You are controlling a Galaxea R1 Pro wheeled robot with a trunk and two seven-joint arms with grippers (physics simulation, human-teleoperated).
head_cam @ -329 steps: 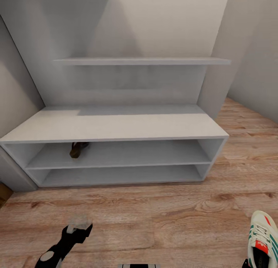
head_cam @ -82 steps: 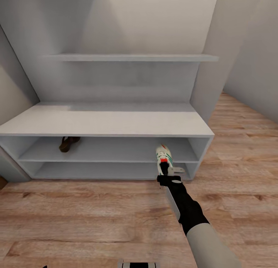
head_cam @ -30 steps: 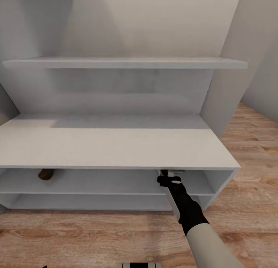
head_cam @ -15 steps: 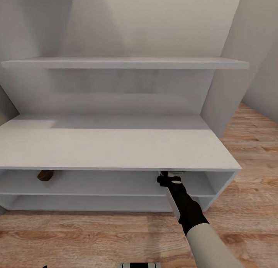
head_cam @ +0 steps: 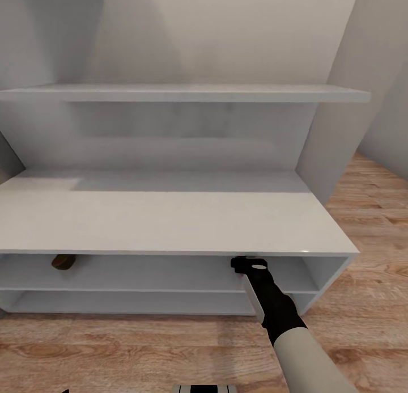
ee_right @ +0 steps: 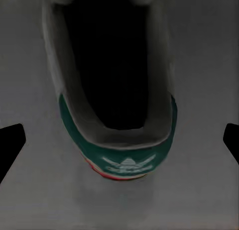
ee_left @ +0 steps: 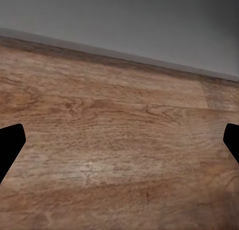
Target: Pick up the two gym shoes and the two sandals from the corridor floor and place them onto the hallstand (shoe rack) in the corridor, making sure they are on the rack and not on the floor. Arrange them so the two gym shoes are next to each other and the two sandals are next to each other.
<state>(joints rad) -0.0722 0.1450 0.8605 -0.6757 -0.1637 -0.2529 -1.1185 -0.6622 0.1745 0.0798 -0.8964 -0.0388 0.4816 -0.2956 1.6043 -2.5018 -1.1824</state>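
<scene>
Gym shoe (ee_right: pixel 117 90) first: we see it in the right wrist view, heel toward the camera, with the green collar and a red patch at the back. It lies on a grey surface that we judge to be the upper low shelf of the shoe rack (head_cam: pixel 170 223), since in the head view our right arm reaches in under the white counter on the right side of the rack. The shoe itself is hidden there by the counter's front edge.

Our right end effector (ee_right: pixel 119 140) is spread wide. Its two dark fingertips (ee_right: pixel 10 145) sit at the far edges of the wrist view and do not touch the shoe, so we think the shoe has been let go and rests on its own.

One sandal (head_cam: pixel 63 262) peeks out on the same shelf, far over on the left side. We guess the two kinds of shoe are kept well apart on purpose, so each pair gets its own spot side by side.

Our left end effector (ee_left: pixel 119 145) is wide too and holds nothing. It hangs over the floor (ee_left: pixel 114 140), close to a grey wall.

We cannot see the second gym shoe or the second sandal, so we think the job is about half done.
</scene>
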